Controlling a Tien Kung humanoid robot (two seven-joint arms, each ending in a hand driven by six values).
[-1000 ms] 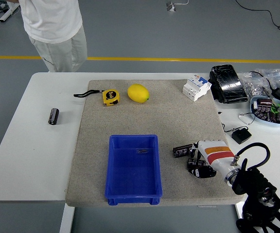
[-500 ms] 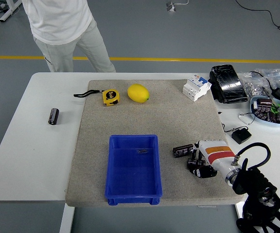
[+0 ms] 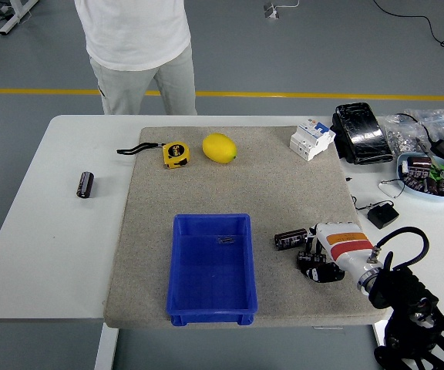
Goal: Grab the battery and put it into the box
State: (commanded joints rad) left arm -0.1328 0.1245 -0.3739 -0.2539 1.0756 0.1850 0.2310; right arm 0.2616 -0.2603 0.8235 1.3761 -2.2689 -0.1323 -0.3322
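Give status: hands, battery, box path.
Right robot hand beside battery, fingers closed around a second one. Left arm out of view. Blue box empty, just left of battery; nothing between.

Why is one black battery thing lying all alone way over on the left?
That black cylinder lies on the bare white table, off the mat, far from everything else. Its twin lies on the mat beside the right hand. The blue box is empty.

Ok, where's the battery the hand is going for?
Head view: the battery lies on the mat, right of the blue box, between the right hand's fingers and thumb.
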